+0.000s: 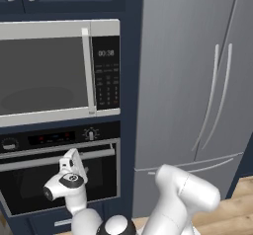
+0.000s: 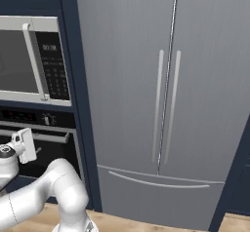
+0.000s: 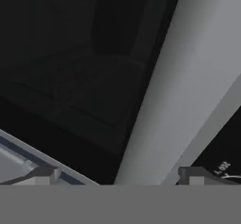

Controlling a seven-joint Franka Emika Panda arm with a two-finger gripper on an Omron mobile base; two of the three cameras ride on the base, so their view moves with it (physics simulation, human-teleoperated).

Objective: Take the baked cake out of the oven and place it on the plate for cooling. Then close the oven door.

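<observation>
Left to right, as observed. The microwave (image 1: 59, 71) sits high on the left, its grey door closed and its vertical handle near the keypad. Directly below it is the oven (image 1: 59, 167), a black unit with a dark control strip and round knobs. The oven door (image 1: 99, 175) is upright in its frame, glass facing outward. Its silver bar handle (image 1: 96, 155) runs horizontally along the top edge, long axis left to right.

My gripper (image 1: 74, 161) is right at that handle, in front of the door's upper glass. In the hand view the handle (image 3: 188, 86) crosses the frame as a broad pale bar, steeply slanted, with the dark glass (image 3: 70, 68) behind it. My jaws stand wide, one tip (image 3: 44, 175) on either side of the bar, gripping nothing.

To the right, the fridge (image 2: 166, 104) stands with both doors closed.
</observation>
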